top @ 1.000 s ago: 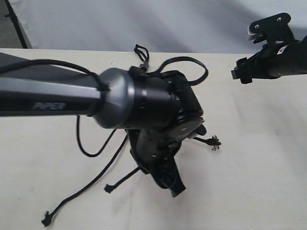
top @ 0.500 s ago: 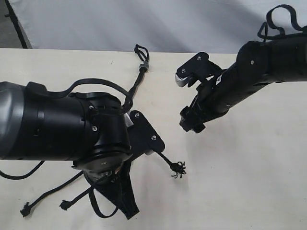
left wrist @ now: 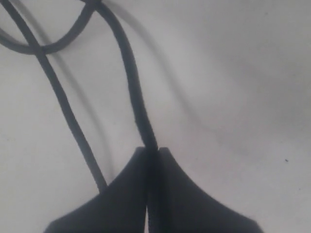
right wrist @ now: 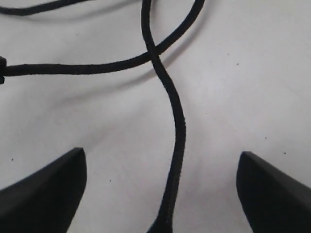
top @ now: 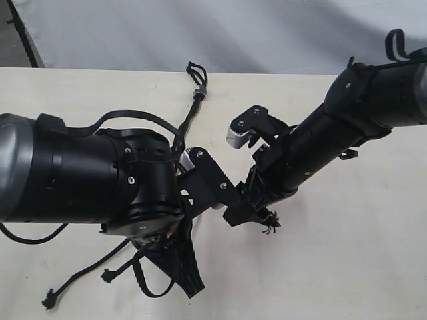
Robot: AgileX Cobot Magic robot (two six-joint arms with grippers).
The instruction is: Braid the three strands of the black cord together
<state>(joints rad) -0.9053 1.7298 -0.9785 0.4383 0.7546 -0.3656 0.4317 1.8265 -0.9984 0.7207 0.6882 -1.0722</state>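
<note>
The black cord's short loop (top: pixel 195 70) and grey band (top: pixel 199 92) lie at the table's far side. Its three strands run from there under my left arm. Two knotted tips (top: pixel 48 303) (top: pixel 105 275) show at the near left, and a frayed tip (top: pixel 269 223) lies under my right arm. My left gripper (top: pixel 192 287) (left wrist: pixel 152 148) points down, shut on one strand (left wrist: pixel 132 82); a second strand (left wrist: pixel 68 111) passes beside it. My right gripper (top: pixel 235 175) (right wrist: pixel 161 153) is wide open just over the table, with a strand (right wrist: pixel 176 131) running between its fingers untouched.
My bulky left arm (top: pixel 80 177) hides the cord's middle. Its glossy cable (top: pixel 133 119) loops over the wrist. The two arms nearly touch at the centre. A pale backdrop (top: pixel 220 30) rises behind the cream table (top: pixel 347 267).
My right arm has swung in from the far right, down to the strand beside my left gripper. My left arm pulled left earlier, dragging the strand tips with it.
</note>
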